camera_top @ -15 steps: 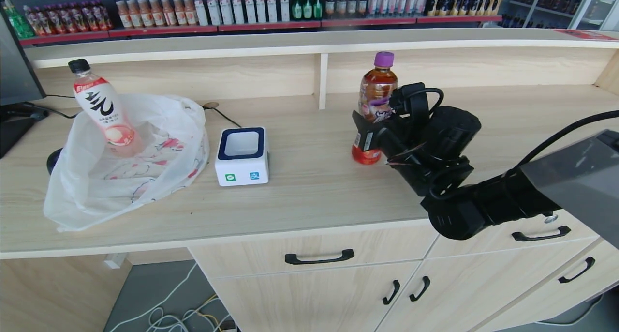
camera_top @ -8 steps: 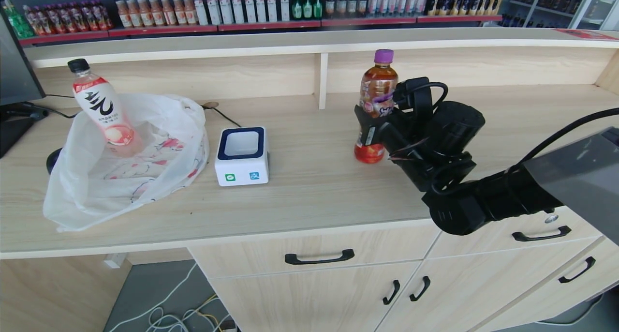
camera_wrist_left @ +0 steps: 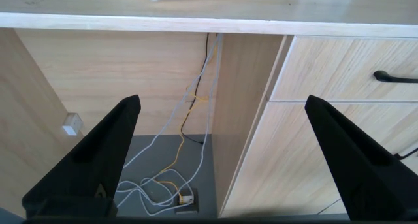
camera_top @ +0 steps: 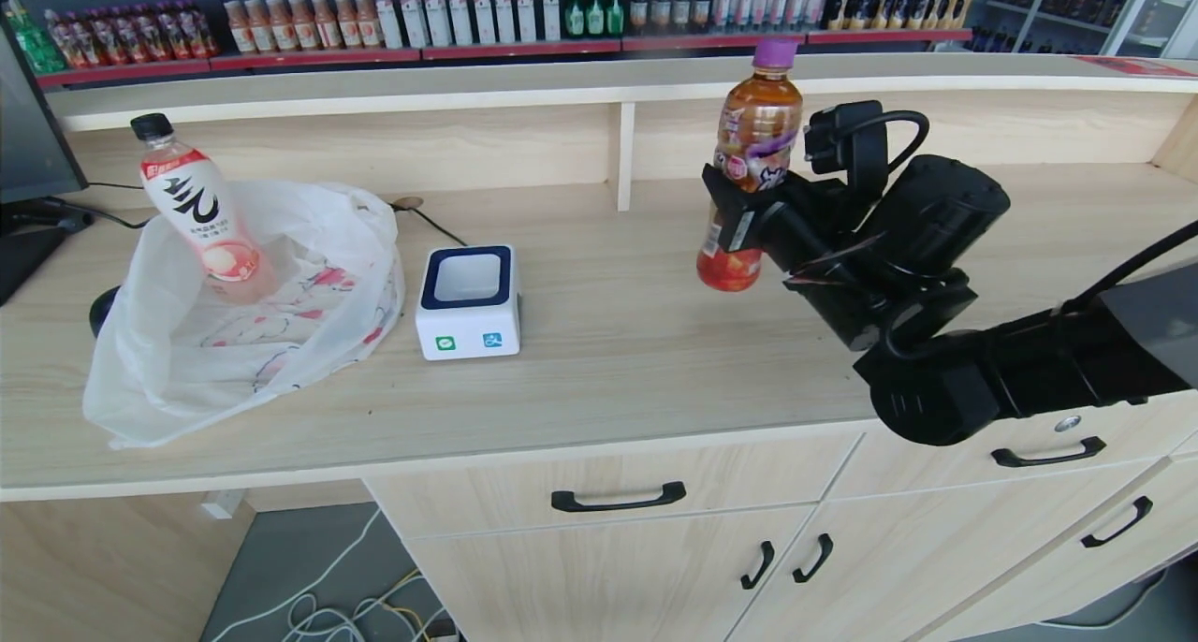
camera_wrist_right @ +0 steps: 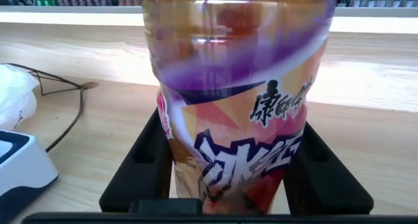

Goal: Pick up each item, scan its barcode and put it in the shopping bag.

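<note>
My right gripper (camera_top: 739, 226) is shut on a tea bottle (camera_top: 749, 155) with a purple cap, holding it upright and clear above the counter, right of the scanner. In the right wrist view the tea bottle (camera_wrist_right: 238, 100) stands between the two black fingers (camera_wrist_right: 140, 168). The white barcode scanner (camera_top: 468, 300) with a dark blue rim sits mid-counter. A white shopping bag (camera_top: 243, 314) lies open at the left, with a pink-labelled bottle (camera_top: 201, 211) leaning inside it. My left gripper (camera_wrist_left: 222, 165) hangs open below the counter edge, facing cables on the floor.
The wooden counter (camera_top: 599, 361) has a raised back ledge with a divider (camera_top: 622, 155) behind and to the right of the scanner. A monitor (camera_top: 33, 127) stands at the far left. The scanner's cable (camera_top: 426, 216) runs back from it. Drawers (camera_top: 618, 497) lie below the front edge.
The right gripper has lifted the tea bottle off the counter, up and slightly to the right. The bag, pink bottle and scanner have stayed put.
</note>
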Robot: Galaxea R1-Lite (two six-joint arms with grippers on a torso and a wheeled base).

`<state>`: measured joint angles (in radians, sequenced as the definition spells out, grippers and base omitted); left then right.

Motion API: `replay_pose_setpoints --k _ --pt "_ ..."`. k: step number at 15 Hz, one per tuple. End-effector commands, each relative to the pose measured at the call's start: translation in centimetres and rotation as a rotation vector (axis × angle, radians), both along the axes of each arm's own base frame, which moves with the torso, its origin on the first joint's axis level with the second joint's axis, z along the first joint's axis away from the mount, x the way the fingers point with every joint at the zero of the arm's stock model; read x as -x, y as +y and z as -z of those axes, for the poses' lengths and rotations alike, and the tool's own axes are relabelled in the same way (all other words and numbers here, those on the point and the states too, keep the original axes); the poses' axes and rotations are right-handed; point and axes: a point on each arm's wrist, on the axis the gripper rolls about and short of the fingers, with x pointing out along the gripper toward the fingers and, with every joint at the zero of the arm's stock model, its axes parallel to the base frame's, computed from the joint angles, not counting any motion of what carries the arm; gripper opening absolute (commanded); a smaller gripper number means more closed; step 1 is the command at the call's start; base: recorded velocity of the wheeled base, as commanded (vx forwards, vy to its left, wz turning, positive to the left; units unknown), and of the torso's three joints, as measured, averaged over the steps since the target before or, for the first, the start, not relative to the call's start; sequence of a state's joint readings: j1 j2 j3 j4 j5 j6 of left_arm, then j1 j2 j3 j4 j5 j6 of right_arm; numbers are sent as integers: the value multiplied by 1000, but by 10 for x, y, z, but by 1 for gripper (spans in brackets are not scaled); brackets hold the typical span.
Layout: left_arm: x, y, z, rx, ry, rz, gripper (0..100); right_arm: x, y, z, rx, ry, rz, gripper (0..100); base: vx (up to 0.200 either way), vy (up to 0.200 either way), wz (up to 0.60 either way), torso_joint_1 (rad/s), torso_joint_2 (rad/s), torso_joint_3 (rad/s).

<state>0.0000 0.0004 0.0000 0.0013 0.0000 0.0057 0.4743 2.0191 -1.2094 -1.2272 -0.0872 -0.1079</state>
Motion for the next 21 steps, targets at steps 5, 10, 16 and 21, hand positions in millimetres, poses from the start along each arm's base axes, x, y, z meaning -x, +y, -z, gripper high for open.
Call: replay_pose_setpoints --k 5,10,16,21 --pt "0 0 0 0 0 0 100 66 -30 -11 -25 7 -25 0 0 0 0 0 0 0" --pt "0 0 0 0 0 0 100 129 -43 0 2 -9 -71 0 0 0 0 0 0 0" --pt "0 0 0 0 0 0 100 197 -77 17 71 1 -86 0 0 0 0 0 0 0" --pt "0 0 0 0 1 0 100 220 -87 29 93 18 -109 0 0 0 0 0 0 0"
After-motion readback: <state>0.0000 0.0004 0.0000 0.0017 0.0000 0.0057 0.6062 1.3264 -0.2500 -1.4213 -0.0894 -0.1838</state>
